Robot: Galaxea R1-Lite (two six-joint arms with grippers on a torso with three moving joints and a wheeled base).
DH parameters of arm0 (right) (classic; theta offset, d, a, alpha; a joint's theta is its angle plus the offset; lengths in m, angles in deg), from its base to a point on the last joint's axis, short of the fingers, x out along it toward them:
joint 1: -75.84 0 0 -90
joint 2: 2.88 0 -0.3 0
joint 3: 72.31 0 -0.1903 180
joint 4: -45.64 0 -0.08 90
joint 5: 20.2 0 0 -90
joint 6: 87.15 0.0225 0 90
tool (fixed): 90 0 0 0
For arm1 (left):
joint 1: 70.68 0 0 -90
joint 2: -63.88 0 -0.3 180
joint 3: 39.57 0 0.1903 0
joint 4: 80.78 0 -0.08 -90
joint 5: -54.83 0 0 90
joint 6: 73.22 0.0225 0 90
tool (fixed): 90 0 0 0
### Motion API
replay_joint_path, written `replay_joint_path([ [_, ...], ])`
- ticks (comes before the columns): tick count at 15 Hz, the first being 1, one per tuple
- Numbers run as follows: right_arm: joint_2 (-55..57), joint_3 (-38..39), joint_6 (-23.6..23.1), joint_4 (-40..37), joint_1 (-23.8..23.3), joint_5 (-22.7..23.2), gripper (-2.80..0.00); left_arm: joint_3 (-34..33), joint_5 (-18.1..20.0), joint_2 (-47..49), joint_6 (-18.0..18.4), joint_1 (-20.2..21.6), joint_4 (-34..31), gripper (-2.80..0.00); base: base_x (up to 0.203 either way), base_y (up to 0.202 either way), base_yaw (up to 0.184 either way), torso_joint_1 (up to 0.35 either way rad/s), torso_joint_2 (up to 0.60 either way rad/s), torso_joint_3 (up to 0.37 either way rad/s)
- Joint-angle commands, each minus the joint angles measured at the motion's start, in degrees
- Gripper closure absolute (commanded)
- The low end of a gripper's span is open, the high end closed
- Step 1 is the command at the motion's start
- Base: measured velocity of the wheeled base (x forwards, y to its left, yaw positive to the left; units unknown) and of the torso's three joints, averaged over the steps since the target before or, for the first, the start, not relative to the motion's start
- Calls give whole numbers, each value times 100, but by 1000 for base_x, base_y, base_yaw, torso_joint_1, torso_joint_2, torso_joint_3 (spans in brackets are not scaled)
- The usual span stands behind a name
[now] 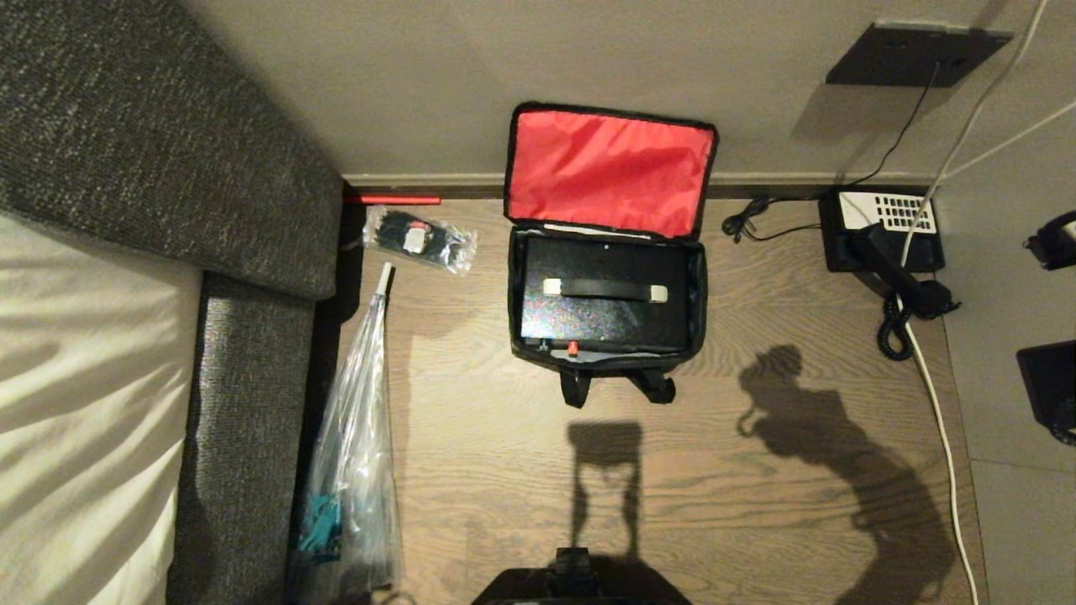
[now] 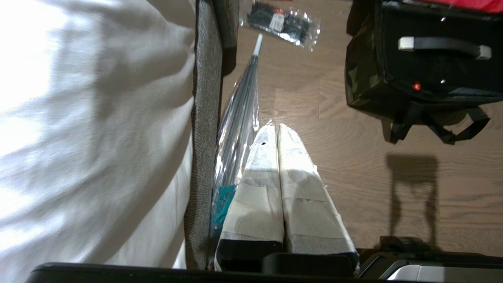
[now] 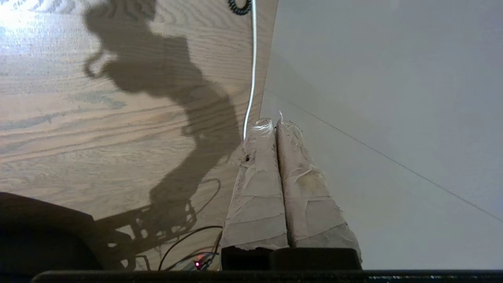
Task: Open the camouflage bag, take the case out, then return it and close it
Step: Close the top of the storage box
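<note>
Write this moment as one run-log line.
camouflage fabric bag: open, red lid back | flat black case: inside | left end effector: shut, empty | right end effector: shut, empty

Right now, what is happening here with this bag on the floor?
Nothing is being handled at this moment. The camouflage bag stands open on the wooden floor, its red-lined lid folded back against the wall, and the case lies inside it. The left gripper is shut and empty, beside a long clear plastic bag next to the bed. The right gripper is also shut and empty, over the floor's edge near a white cable, away from the bag.
</note>
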Motion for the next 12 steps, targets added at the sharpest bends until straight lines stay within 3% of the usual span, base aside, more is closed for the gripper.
replay_joint_path([
  [1,30,0,0,-15,4,-29,0,-229,-3,7,-7,1,6,0,0,0,0,2,2,-170],
  [6,12,0,0,-15,4,-29,0,-229,-3,7,-7,1,6,0,0,0,0,1,2,-170],
  [12,21,-88,0,-6,4,-29,0,-229,6,7,37,1,-4,0,0,0,0,0,1,-15],
])
